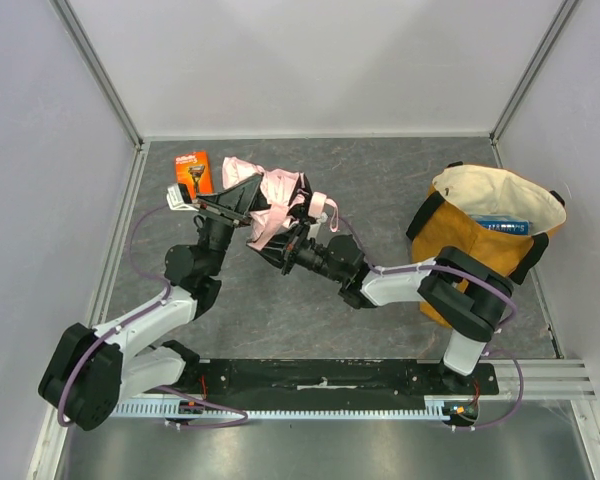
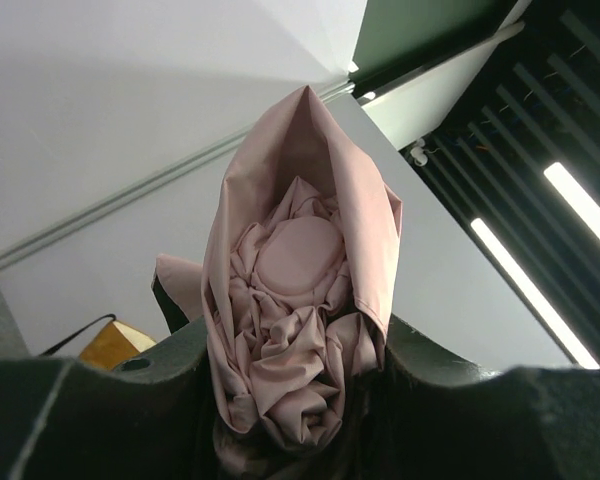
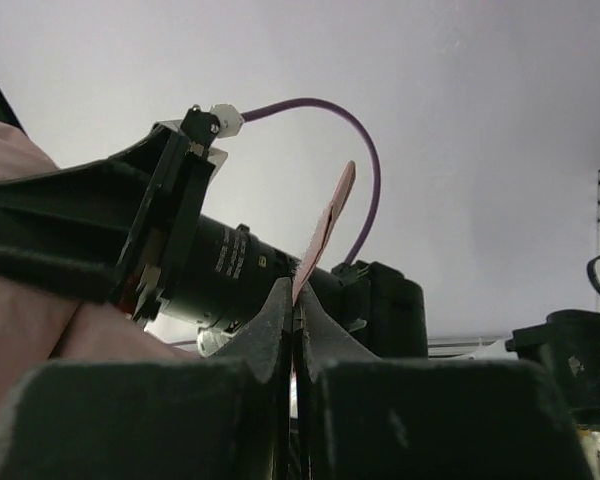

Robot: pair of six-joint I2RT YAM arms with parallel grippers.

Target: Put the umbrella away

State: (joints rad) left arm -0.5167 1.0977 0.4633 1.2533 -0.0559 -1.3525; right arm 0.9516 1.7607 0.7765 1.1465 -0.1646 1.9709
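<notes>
**Between my two tools: a soft umbrella, gripped twice**

Over the far left of the surface [image 1: 400,180], the umbrella [image 1: 275,195] hangs between my two tools. It looks lifted clear, though from above I cannot be sure. My left tool [image 1: 232,207] is clamped on the bunched pink cloth. In its wrist view the crumpled umbrella [image 2: 300,290] fills the gap between the two fingers [image 2: 110,400] and rises past them toward the ceiling. My right tool [image 1: 292,238] has its jaws pressed together on a thin pink strap [image 3: 325,225], which comes up out of the seam between them. The bulk of the cloth sits at the left edge of that view.

I judge the umbrella light and mostly limp. Cloth squashes and slides, so a hold on fabric alone can creep. The strap lets me pull but gives no say over where the bundle points. The stiff parts should be the shaft and ribs inside, and thin ribs would bend under a hard squeeze. The firmest hold would be across the bundle with the shaft caught inside, or on the handle, which I cannot pick out here. The bag [image 1: 485,235] stands well apart at the right, its mouth open upward.
</notes>
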